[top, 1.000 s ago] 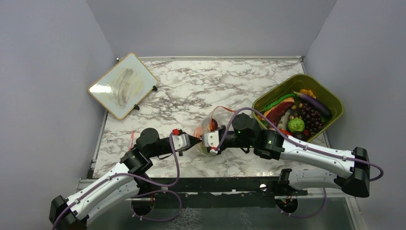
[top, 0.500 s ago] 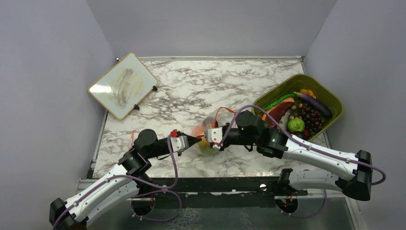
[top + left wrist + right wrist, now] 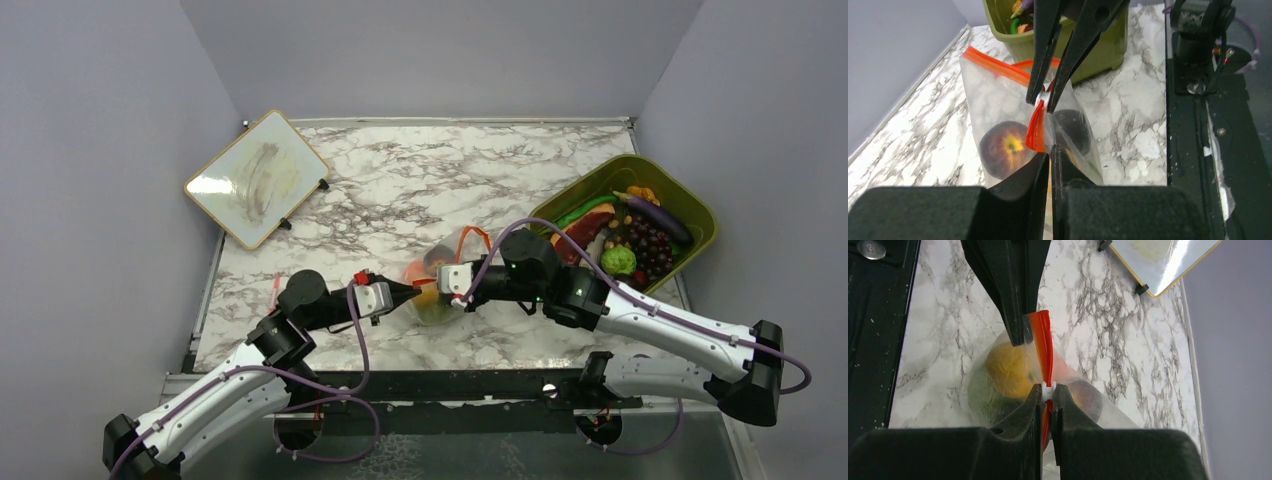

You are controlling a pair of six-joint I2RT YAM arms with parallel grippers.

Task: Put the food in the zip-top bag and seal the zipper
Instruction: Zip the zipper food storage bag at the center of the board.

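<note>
Your two grippers meet low over the marble table (image 3: pixel 400 190). The left gripper (image 3: pixel 1050 150) pinches the crinkly clear zip-top bag (image 3: pixel 993 95) at its corner, and the right gripper (image 3: pixel 1047 390) clamps the white slider (image 3: pixel 1043 101) on the one red-orange zipper (image 3: pixel 998 66). Inside are at least three rounded pieces: orange piece (image 3: pixel 1008 369), brown round piece (image 3: pixel 1003 147), green ball (image 3: pixel 982 400). One olive bin (image 3: pixel 690 205) sits beyond.

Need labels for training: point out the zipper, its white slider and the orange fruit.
zipper (image 3: pixel 1044 340): right wrist view, strip's middle.
white slider (image 3: pixel 1048 389): right wrist view, its face.
orange fruit (image 3: pixel 1007 369): right wrist view, its centre.
</note>
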